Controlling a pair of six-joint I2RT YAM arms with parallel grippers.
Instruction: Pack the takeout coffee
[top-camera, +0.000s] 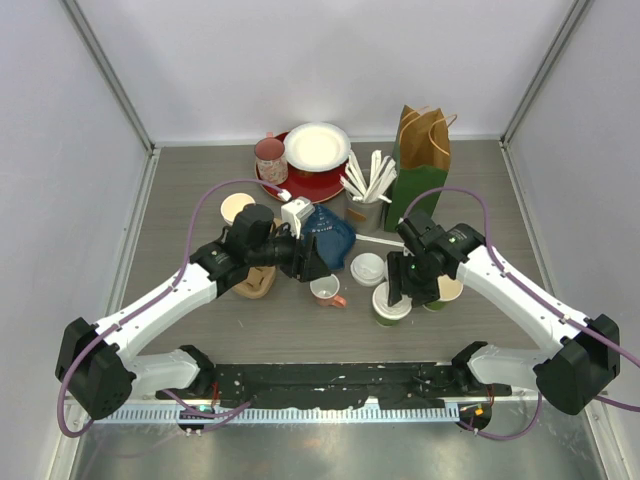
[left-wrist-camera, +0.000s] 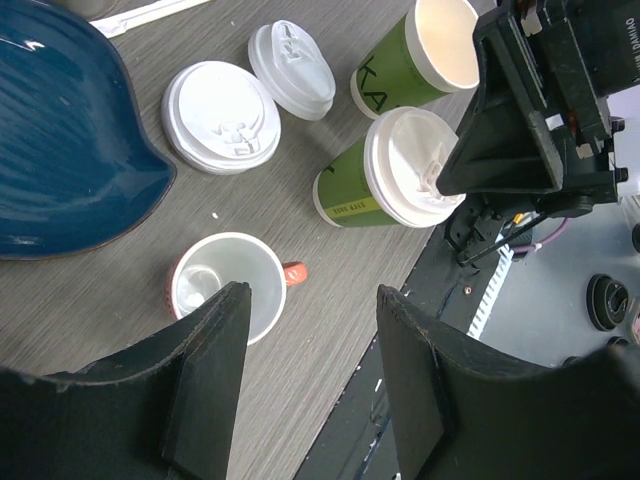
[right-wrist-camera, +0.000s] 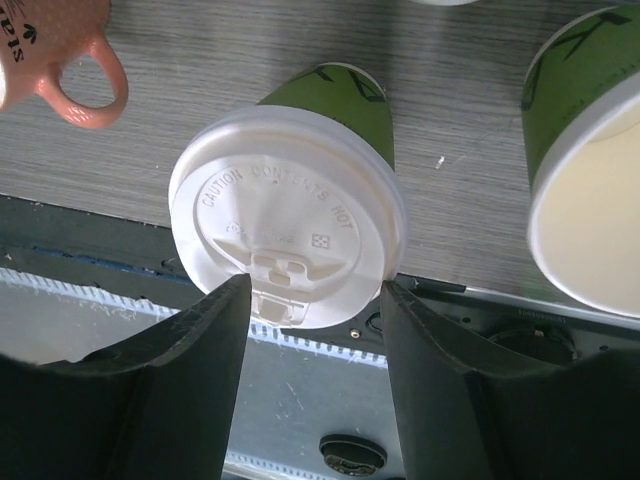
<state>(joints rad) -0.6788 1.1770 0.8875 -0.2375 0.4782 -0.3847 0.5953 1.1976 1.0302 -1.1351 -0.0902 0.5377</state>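
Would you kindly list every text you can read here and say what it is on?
"CAUTION CONTENTS HOT": embossed on the white sip lid of the lidded green cup.
"KA": cut off, on the open green cup.
The yellow label on the lidded green cup: too blurred.
Lettering on the pink-handled mug: cut off, unreadable.

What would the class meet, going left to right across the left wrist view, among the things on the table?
From the left: blue dish → larger loose white lid → smaller loose white lid → lidded green cup.
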